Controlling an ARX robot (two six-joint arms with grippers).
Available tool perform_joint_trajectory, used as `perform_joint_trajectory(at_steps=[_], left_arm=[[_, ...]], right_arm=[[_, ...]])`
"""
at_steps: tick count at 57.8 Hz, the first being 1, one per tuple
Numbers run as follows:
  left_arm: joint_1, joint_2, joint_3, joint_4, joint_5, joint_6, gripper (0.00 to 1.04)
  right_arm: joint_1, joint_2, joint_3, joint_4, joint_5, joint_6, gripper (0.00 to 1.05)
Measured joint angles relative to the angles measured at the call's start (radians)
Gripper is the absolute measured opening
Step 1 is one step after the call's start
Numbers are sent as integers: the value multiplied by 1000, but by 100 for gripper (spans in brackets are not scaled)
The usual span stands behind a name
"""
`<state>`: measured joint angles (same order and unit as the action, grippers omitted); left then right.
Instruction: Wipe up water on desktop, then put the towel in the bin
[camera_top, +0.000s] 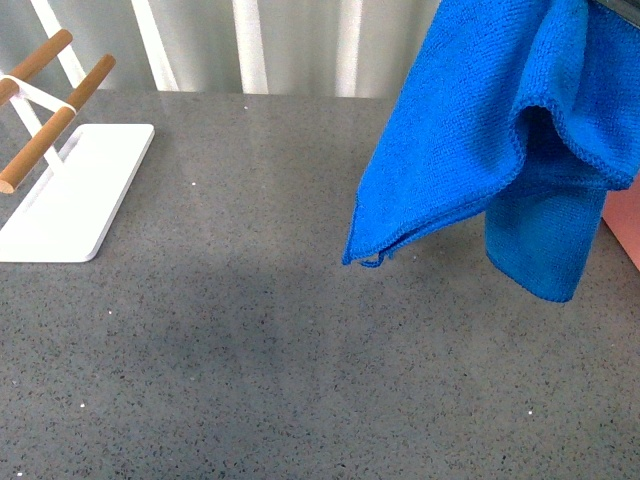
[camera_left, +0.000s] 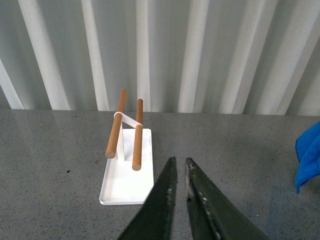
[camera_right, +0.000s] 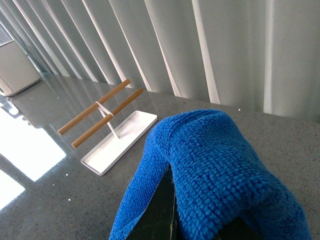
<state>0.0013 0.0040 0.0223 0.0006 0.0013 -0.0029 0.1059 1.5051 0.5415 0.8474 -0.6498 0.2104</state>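
Note:
The blue towel hangs in loose folds over the right side of the grey speckled desktop, its lowest corners just above the surface. My right gripper is shut on the towel, which drapes over the dark fingers and hides their tips. In the front view that gripper is out of frame above. A sliver of the pink bin shows at the right edge, behind the towel. My left gripper hovers over the desktop, shut with nothing in it. The towel's edge shows far to its right. No water shows plainly.
A white tray base with wooden bars stands at the back left of the desktop, also seen as the tray just ahead of my left gripper. White corrugated panels close off the back edge.

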Motion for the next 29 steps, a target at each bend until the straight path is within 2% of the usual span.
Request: perform_joint_trajectory(at_steps=[25,29], left_arm=[[0,0,0,0,0,0,94],[0,0,0,0,0,1,100]], right_arm=[[66,297,210,-277,218,-87,3],[75,345,250,-305,248,-100,3]])
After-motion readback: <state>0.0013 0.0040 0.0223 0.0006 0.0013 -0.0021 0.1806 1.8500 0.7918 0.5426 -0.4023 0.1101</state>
